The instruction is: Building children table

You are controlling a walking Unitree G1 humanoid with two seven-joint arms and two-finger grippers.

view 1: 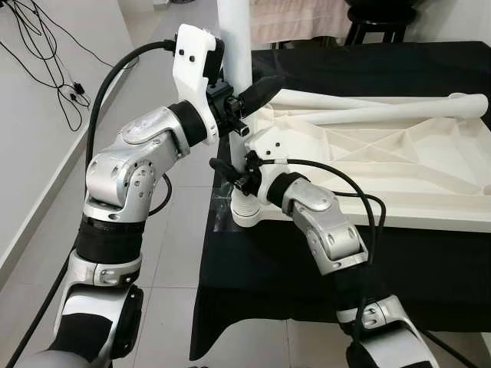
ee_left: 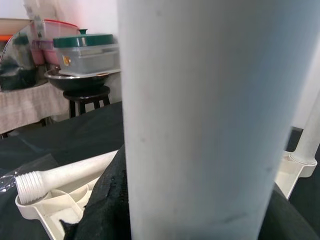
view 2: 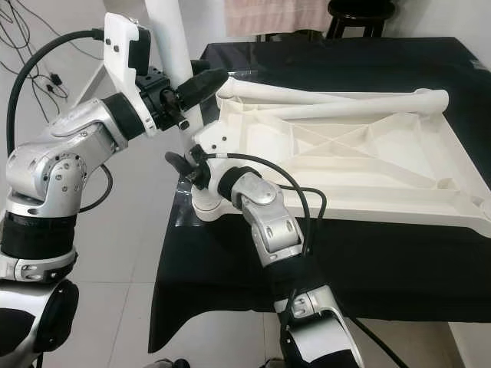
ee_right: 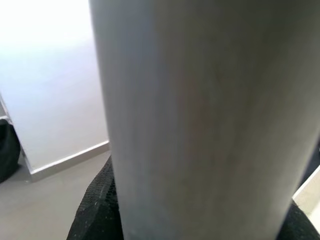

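Note:
A white plastic table top point(view 1: 383, 169) lies upside down on a black-covered table. One white table leg point(view 1: 234, 38) stands upright in the socket at its near left corner. My left gripper point(view 1: 247, 98) is shut on this leg high up, and in the left wrist view the leg point(ee_left: 200, 120) is close against the black fingers. My right gripper point(view 1: 230, 175) is shut on the same leg just above the socket, and the right wrist view has the leg point(ee_right: 200, 120) right up close. Loose legs point(view 1: 368, 115) lie across the table top, one with a threaded end point(ee_left: 27, 185).
The black cloth point(view 1: 253, 268) hangs over the table's near edge. Tiled floor lies to the left, with cables point(view 1: 46, 46) along the wall. A black stool point(ee_left: 85, 95) carrying a pan and containers stands beyond the table's far side.

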